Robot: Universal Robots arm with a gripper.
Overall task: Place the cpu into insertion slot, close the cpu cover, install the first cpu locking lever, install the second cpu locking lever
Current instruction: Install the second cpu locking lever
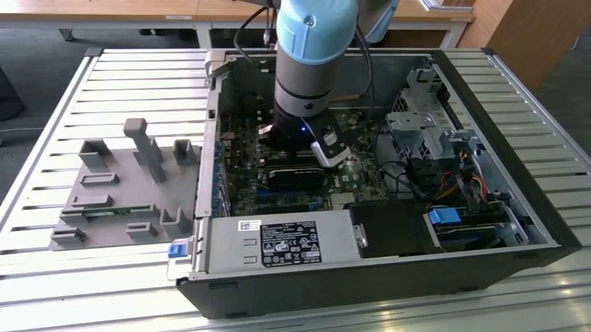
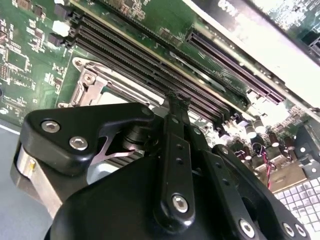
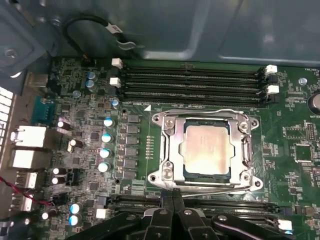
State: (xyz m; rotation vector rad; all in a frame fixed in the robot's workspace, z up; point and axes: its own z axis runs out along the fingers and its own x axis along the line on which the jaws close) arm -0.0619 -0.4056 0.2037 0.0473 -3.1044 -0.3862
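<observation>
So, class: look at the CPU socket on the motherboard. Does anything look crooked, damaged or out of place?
Nothing stands out. The cpu lies flat and square in the insertion slot, the cpu cover closed around it. The gripper, fingers together, sits at the socket's edge.

The arm [image 1: 309,62] descends almost vertically in the exterior view: a light-blue joint housing above, a grey cylindrical wrist section below, with a small blue indicator lit near the lower end. A silver-grey camera bracket [image 1: 330,149] projects from the wrist toward the exterior view's right. In both wrist views the claw [image 3: 173,196] shows black linkage bars fastened with screws. The two fingertips [image 3: 166,197] meet, pressed together with no gap.
</observation>
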